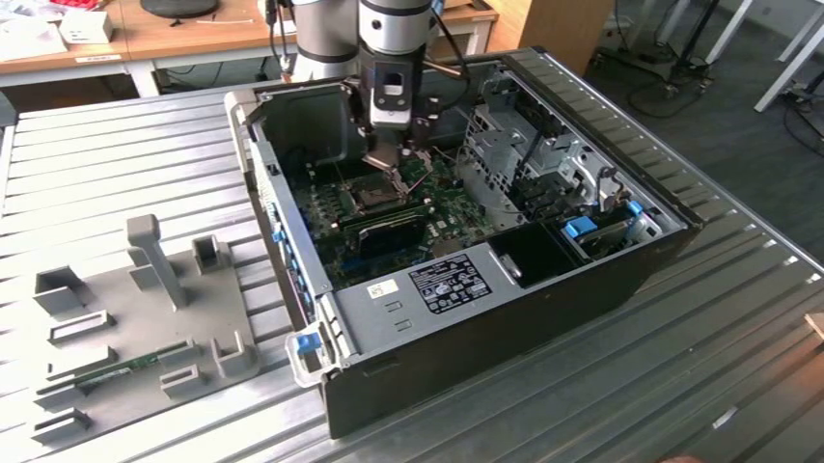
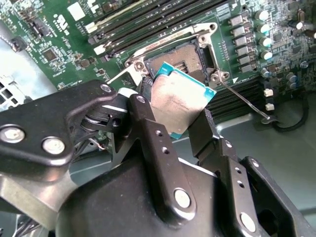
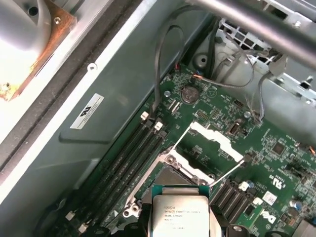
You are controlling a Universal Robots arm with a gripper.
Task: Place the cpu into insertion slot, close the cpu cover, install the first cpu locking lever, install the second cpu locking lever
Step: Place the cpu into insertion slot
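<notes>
— What is the gripper (image 2: 174,114) doing?

— It is clamping the cpu (image 2: 180,101) by two opposite edges. In the second wrist view its black fingers (image 2: 153,143) are pressing on either side of the dull silver chip, which is hanging tilted.

— And where is the chip sitting relative to the insertion slot (image 2: 190,54)?

— It is hovering just over the slot's near edge, not lying in it (whether a corner is touching the rim cannot be told). The dark socket is showing open just beyond the chip.

— Is the cpu cover (image 3: 217,138) lying down?

— No, in the first wrist view it is standing swung up past the cpu (image 3: 180,217), with green board showing through its window. A thin locking lever (image 2: 244,101) is angling away from the socket's corner.

— What is lying further out?

— The long black memory slots (image 3: 133,153) are running beside the socket. In the exterior view the gripper (image 1: 393,154) is reaching down into the open computer case (image 1: 515,270), which is lying on the slatted metal bench (image 1: 670,386). A grey fixture plate (image 1: 142,318) is resting at the exterior view's left.
</notes>
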